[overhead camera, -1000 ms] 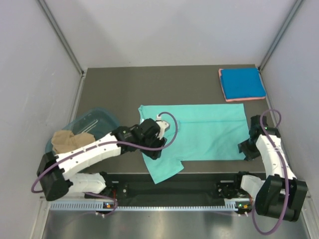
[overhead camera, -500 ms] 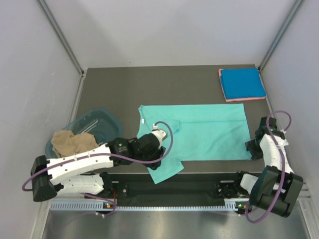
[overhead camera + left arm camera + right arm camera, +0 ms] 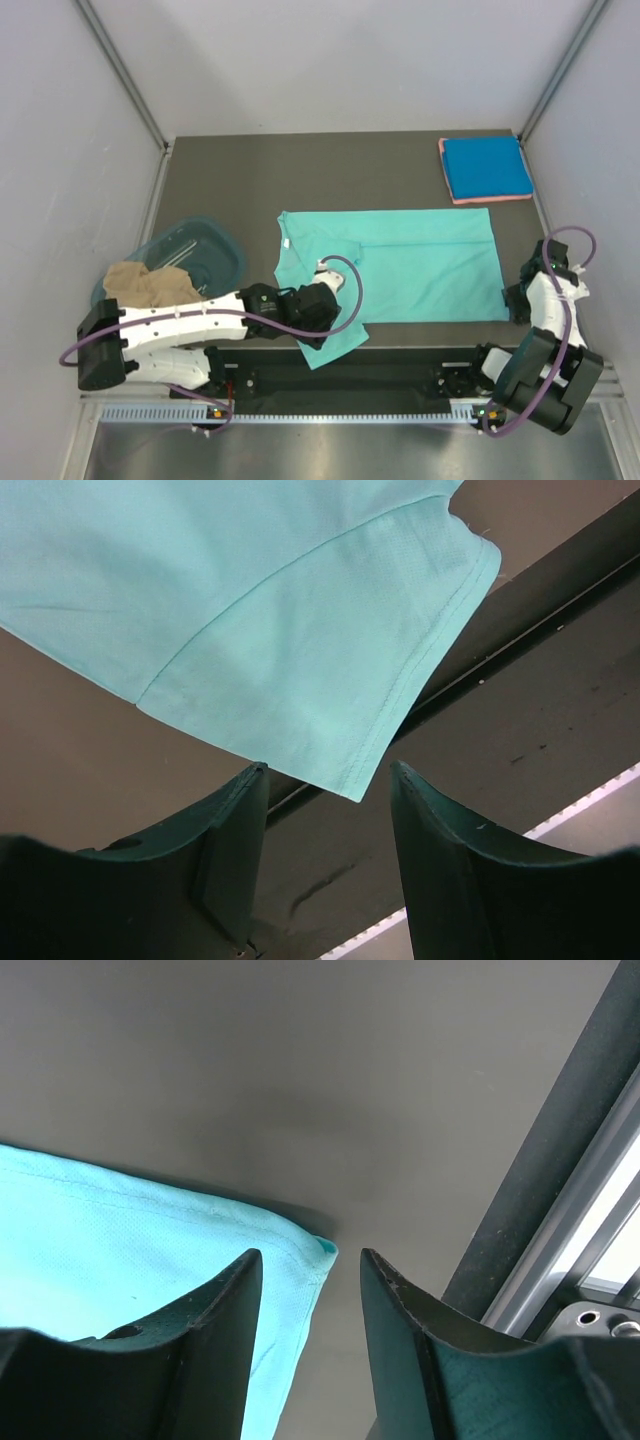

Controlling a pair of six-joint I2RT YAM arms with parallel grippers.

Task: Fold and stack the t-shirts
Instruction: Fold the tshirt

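As the teal t-shirt [image 3: 420, 265] runs from 9 to 3 o'clock, the left gripper [image 3: 325, 772], spread, faces its sleeve [image 3: 330, 650] at 6; the right gripper [image 3: 308, 1256], spread, its hem corner [image 3: 292, 1250].

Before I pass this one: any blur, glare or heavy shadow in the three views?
Top external: even, soft light, the teal t-shirt sharp, no glare. Left wrist: the sleeve hem stitching is crisp, but the left gripper is dark and underexposed. Right wrist: the aluminium rail is nearly washed out at right, and a soft shadow lies on the table beyond the shirt.
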